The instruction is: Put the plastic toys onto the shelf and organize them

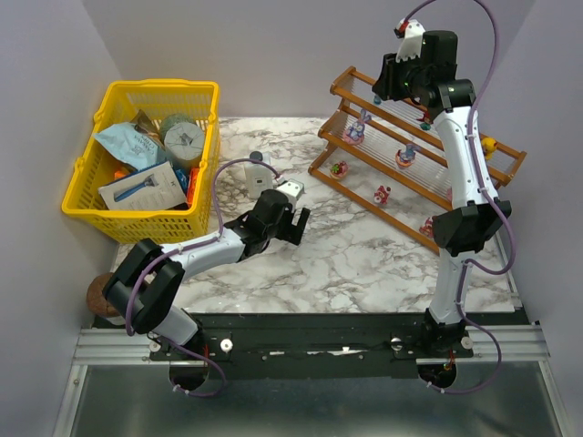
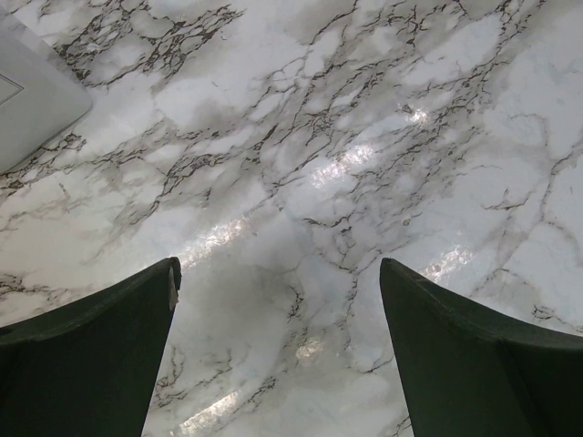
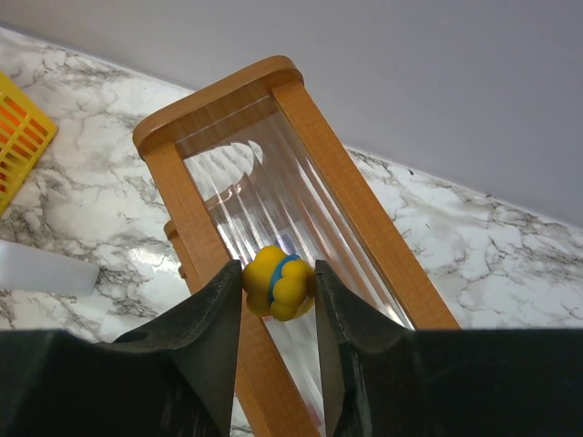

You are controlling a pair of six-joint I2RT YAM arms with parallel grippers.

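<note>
Right wrist: right hand (image 3: pixel 278 271) grips yellow toy (image 3: pixel 276 287) over shelf (image 3: pixel 223 96) end.

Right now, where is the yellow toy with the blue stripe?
In the right wrist view, the yellow toy is pinched between the fingers of the right gripper, over the clear panel near the rounded wooden end of the shelf.

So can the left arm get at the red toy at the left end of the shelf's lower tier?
Probably yes: the left gripper hangs open over bare marble with nothing between it and the red toy, and the right gripper is up at the shelf's top rail.
</note>
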